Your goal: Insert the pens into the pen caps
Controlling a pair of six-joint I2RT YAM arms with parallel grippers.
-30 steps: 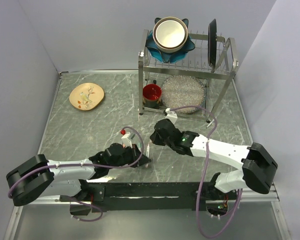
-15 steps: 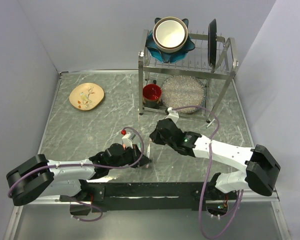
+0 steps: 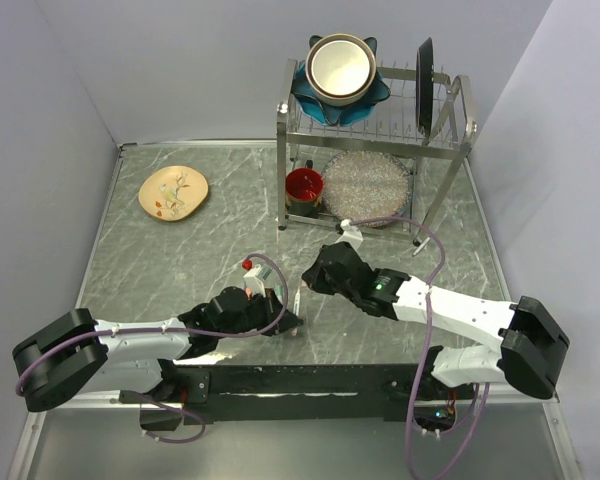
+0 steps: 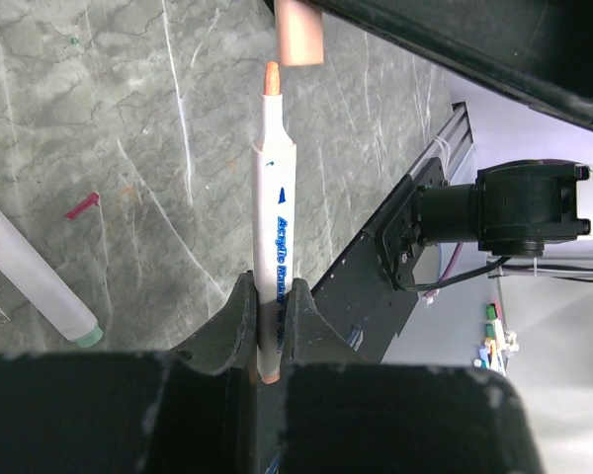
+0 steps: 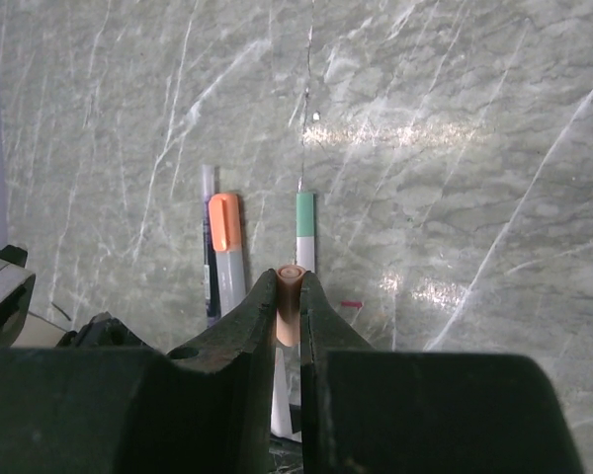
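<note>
The left gripper (image 4: 267,301) clamps a white plastic marker pen (image 4: 275,212), long axis straight out from its fingers, orange nib pointing at the short salmon plastic cap (image 4: 299,35) pinched in the right gripper (image 5: 290,288), not yet inside, above the green marble table (image 4: 99,118).

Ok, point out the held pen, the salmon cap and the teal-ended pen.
held pen (image 4: 275,212): left wrist view, white barrel.
salmon cap (image 5: 290,288): right wrist view, its side wall.
teal-ended pen (image 5: 304,215): right wrist view, teal end.
</note>
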